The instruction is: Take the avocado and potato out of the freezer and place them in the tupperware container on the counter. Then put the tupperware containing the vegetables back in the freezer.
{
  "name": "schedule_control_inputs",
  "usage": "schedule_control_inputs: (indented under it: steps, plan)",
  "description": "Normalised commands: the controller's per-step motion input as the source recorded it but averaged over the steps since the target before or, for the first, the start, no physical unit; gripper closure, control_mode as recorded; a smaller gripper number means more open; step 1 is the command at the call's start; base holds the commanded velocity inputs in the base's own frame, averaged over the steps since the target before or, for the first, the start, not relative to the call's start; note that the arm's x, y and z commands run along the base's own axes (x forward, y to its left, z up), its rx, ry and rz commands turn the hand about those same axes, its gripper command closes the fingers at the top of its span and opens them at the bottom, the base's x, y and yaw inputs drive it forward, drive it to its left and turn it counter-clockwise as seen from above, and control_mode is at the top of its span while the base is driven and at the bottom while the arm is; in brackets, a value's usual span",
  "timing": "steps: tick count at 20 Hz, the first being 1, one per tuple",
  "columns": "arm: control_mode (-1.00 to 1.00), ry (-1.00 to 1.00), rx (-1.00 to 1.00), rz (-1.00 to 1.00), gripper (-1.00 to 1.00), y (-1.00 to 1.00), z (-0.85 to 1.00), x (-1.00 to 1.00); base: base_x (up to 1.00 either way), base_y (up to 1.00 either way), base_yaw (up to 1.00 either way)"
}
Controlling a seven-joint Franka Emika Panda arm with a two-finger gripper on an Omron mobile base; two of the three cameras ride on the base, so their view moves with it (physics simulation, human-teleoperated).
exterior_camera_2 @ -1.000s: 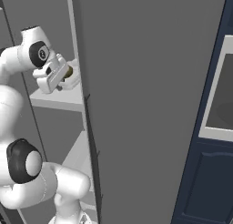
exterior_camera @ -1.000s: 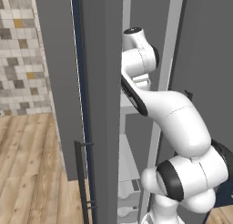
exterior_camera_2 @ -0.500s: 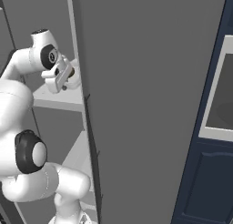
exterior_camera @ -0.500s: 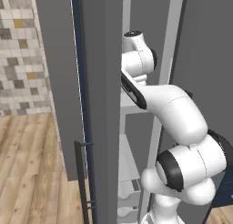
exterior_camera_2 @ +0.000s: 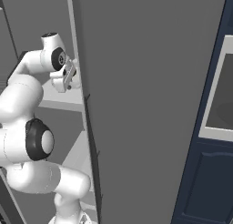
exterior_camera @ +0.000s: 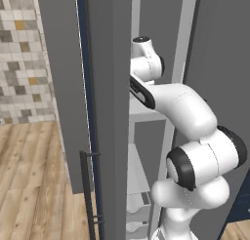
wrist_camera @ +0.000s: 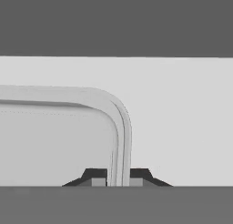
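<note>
I am working in a home kitchen; a tall grey freezer (exterior_camera: 112, 112) stands open before me, its pale shelves (exterior_camera_2: 59, 100) bare grey; beside it runs a wall of small mottled tiles (exterior_camera: 22, 63) over a wooden plank floor (exterior_camera: 29, 185); navy cabinet fronts (exterior_camera_2: 205, 182) stand to my right.
</note>
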Motion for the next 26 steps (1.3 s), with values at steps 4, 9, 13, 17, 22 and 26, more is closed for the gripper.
schedule_control_inputs:
  steps: [4,9,13,17,22,26]
  plan:
    - [-1.00,0.00,0.00,0.00,1.00,0.15,-0.25,0.43,0.00,0.00,0.00]
    - [-1.00,0.00,0.00,0.00,1.00,0.06,-0.30,0.37,0.00,0.00,0.00]
    - [-1.00,0.00,0.00,0.00,1.00,0.00,-0.26,0.35,0.00,0.00,0.00]
    - [-1.00,0.00,0.00,0.00,-1.00,0.09,-0.18,0.19,0.00,0.00,0.00]
    - [-1.00,-0.01,0.00,0.00,-1.00,0.00,0.00,-0.21,0.00,0.00,0.00]
    - [-1.00,-0.08,0.00,0.00,-1.00,0.00,0.09,-0.45,0.00,0.00,0.00]
